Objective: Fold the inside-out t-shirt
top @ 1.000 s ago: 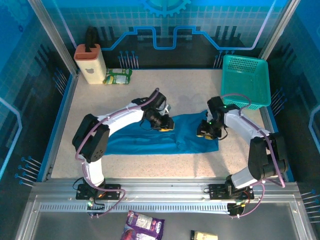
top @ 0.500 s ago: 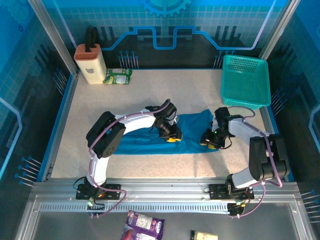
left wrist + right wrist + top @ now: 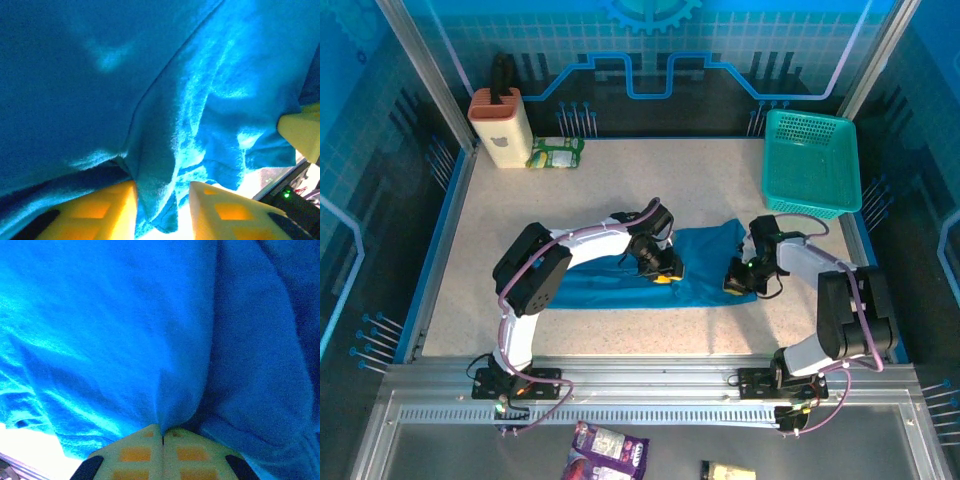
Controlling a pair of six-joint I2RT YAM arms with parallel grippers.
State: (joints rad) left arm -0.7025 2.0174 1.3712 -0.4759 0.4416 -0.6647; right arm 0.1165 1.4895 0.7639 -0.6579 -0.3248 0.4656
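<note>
**Blue-teal t-shirt (image 3: 705, 262) spread low on the desk (image 3: 620, 190), an arm on each end**

The t-shirt lies flattened in a long band across the near middle of the desk, running left to right. Its right end is broader and reaches further from the arms. The cloth is plain, with a seam line and soft creases visible up close.

The left gripper (image 3: 665, 272) sits on the shirt near its middle, with the arm stretched across the left half of the cloth. In the left wrist view, its yellow fingers (image 3: 100, 212) stand a little apart. A hanging fold of the t-shirt (image 3: 200, 100) is between them, but the jaws are not yet clamped on that fold. The rest of the fabric rises away in front of the camera.

The right gripper (image 3: 735, 285) rests at the near right end of the shirt. In the right wrist view, its jaws are pressed fully together at the right gripper's tips (image 3: 162, 437). The t-shirt (image 3: 100, 330) puckers to a point exactly there, pinched between them.

Further out, a teal mesh basket (image 3: 810, 165) stands at the far right corner of the desk, well apart from the shirt. At the far left corner is a tan container (image 3: 500, 128) with a dark handle. A green packet (image 3: 557, 153) lies just beside it.
</note>
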